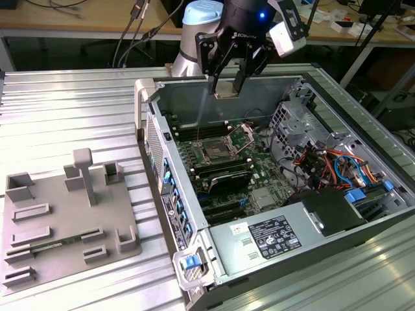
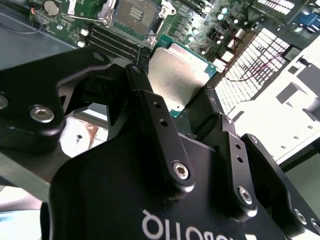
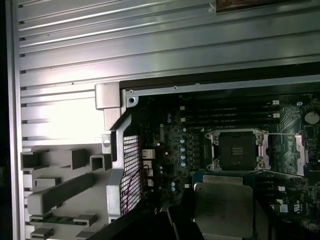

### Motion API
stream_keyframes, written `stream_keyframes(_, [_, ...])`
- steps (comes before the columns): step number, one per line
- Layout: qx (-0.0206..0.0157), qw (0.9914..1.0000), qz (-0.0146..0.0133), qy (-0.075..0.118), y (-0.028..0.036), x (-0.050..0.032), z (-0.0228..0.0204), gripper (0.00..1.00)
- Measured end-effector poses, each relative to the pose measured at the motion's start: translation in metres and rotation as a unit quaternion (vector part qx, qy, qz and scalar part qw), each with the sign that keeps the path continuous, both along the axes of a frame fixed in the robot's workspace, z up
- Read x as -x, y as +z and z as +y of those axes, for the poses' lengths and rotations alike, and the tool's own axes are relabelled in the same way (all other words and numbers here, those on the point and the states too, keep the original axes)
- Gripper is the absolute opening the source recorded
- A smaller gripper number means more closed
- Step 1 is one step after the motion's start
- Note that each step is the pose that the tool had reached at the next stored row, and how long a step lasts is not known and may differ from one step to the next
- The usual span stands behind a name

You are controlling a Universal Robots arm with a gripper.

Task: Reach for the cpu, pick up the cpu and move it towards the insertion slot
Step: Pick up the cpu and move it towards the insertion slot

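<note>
White lettering stands on the gripper (image 2: 182,95) body, lower centre of the second wrist view. A black printed label (image 1: 274,234) sits on a metal cover (image 1: 227,249), lower centre of the exterior view; its wording cannot be made out.

A ribbed metal table (image 1: 71,110) carried everything. A grey plastic tray (image 1: 65,214) lay at about eight o'clock, and an open computer case (image 1: 324,233) at four o'clock.

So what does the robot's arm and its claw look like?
The gripper is black, built from flat linked bars joined by round silver bolts, with white lettering on its body. A small blue light glows above it. The arm behind is a rounded pale blue-and-grey tube, and a white box is mounted beside the wrist.
</note>
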State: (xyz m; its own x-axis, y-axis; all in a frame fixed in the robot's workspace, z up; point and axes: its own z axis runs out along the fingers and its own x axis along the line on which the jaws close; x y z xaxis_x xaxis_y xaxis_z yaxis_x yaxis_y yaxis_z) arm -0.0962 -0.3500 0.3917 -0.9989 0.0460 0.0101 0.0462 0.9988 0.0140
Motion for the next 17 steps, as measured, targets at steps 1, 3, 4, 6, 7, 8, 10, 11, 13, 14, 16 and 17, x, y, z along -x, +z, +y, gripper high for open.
stream_keyframes(1, [0.0,1.0,0.0,0.0,-0.0005,-0.001,0.0008,0.55])
stream_keyframes(3, [0.0001,1.0,0.0001,0.0,-0.0013,-0.0027,0.0043,0.55])
stream_keyframes(4, [0.0001,1.0,0.0001,0.0,-0.0017,-0.0041,0.0066,0.55])
stream_keyframes(6, [0.0007,1.0,0.0001,0.0,-0.0027,-0.009,0.0155,0.55])
stream_keyframes(7, [0.0008,1.0,0.0001,0.0,-0.003,-0.0114,0.021,0.55])
stream_keyframes(8, [0.0008,1.0,0.0001,0.0,-0.0031,-0.0123,0.0229,0.55])
stream_keyframes(10, [0.0008,1.0,0.0001,0.0,-0.0032,-0.0148,0.026,0.55])
stream_keyframes(11, [0.0008,1.0,0.0002,0.0,-0.0033,-0.0165,0.027,0.55])
stream_keyframes(13, [0.0005,1.0,0.0008,-0.001,-0.0034,-0.0188,0.0279,0.55])
stream_keyframes(14, [-0.0006,1.0,0.0011,-0.001,-0.0035,-0.0195,0.028,0.55])
stream_keyframes(16, [-0.003,0.99999,0.0017,-0.001,-0.0038,-0.0201,0.0285,0.55])
stream_keyframes(17, [-0.0032,0.99999,0.0017,-0.001,-0.0038,-0.0206,0.0289,0.55])
